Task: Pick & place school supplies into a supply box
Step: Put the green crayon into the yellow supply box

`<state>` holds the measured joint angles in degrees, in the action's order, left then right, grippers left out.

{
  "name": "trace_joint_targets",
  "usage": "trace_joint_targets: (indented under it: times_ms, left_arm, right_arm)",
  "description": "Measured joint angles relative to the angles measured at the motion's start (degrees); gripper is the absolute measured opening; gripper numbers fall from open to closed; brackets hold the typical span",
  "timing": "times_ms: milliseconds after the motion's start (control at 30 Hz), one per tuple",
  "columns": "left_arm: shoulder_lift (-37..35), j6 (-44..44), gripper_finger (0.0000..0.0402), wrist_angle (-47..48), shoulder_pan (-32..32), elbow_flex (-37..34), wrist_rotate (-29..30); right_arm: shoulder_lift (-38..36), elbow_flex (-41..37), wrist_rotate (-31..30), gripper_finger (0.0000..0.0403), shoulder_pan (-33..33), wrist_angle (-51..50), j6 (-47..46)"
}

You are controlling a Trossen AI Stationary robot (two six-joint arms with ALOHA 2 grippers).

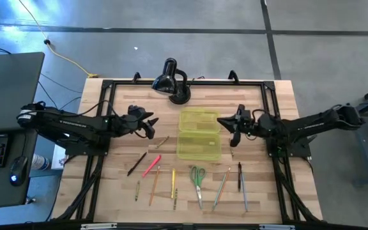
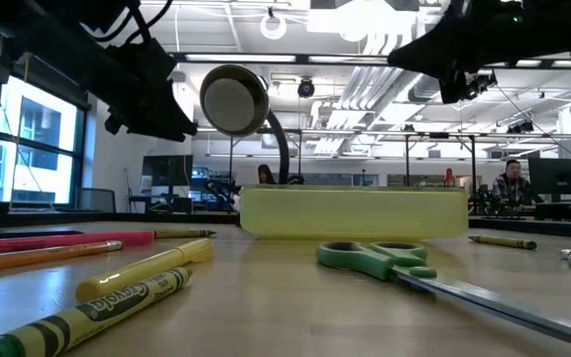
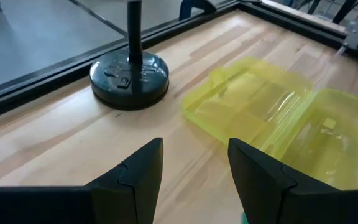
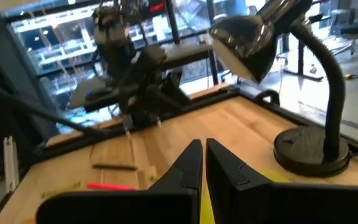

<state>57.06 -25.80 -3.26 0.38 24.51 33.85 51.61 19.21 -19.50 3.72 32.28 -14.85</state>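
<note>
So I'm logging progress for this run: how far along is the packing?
Nothing looks packed: the open supply box appears empty. Nothing is in hand either; the left claw is open beside the box, the right claw shut and empty. All remains: the green-handled scissors, pencils and pens lie on the table.

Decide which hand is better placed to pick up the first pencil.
Probably the left hand: its fingers are open and pencils lie just below it. The right hand is shut beside the box.

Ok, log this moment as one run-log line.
left gripper: open, empty, left of supply box | right gripper: shut, empty, right of box | box: open | scissors, pencils: on table
</note>
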Motion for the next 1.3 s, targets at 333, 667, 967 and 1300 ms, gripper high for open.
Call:
trace_joint_targets:
  times_ms: [333, 667, 967, 1300]
  left_arm:
    - [0.02, -0.02, 0.0216, -0.17, 0.0, 0.0, 0.12]
    - [0.02, -0.04, 0.0216, -0.07, 0.0, 0.0, -0.71]
    - [0.02, -0.21, 0.0216, -0.07, 0.0, -0.02, -0.79]
    - [0.02, -0.68, 0.0216, -0.04, 0.0, -0.04, -0.94]
  right_arm:
    - [2.69, 1.8, -9.81, 0.0, -3.34, 12.44, 8.81]
    - [2.91, 1.78, -4.51, 0.0001, 1.1, 3.75, 7.19]
    - [3.29, 17.77, -21.42, 0.0017, 4.93, -21.13, 19.47]
    - [10.32, 31.66, -25.09, 0.0087, 5.34, -56.51, -3.83]
